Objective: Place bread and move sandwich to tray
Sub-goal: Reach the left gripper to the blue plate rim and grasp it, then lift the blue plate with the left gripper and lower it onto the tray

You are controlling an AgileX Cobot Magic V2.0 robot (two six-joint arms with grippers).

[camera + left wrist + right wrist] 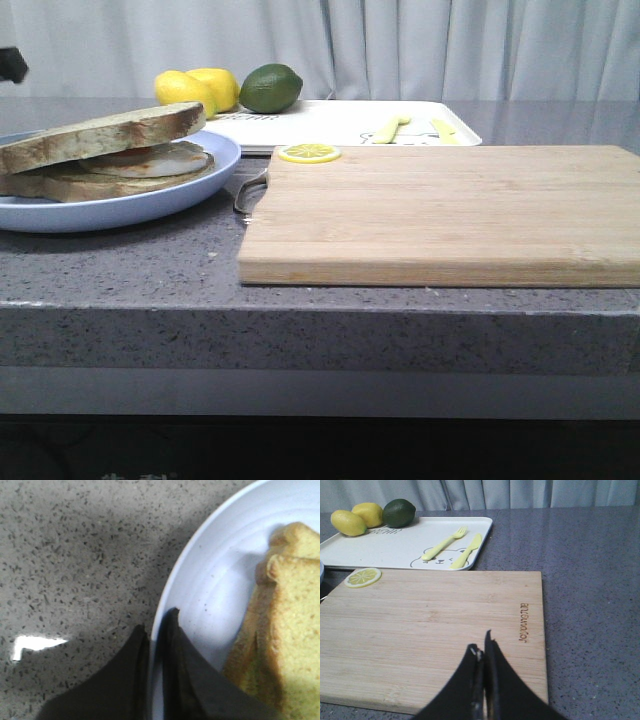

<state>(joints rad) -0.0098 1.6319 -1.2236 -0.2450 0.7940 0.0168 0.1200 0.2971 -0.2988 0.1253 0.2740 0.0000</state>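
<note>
Sandwich on pale-blue plate, table at 9 o'clock; bread topmost. Tray at 12 o'clock behind wooden board. Left pincer clenched on the plate rim. Right pincer clenched, empty, above board.

plate cut off at left edge | egg mostly hidden betw slices | tray front hidden by board
</note>
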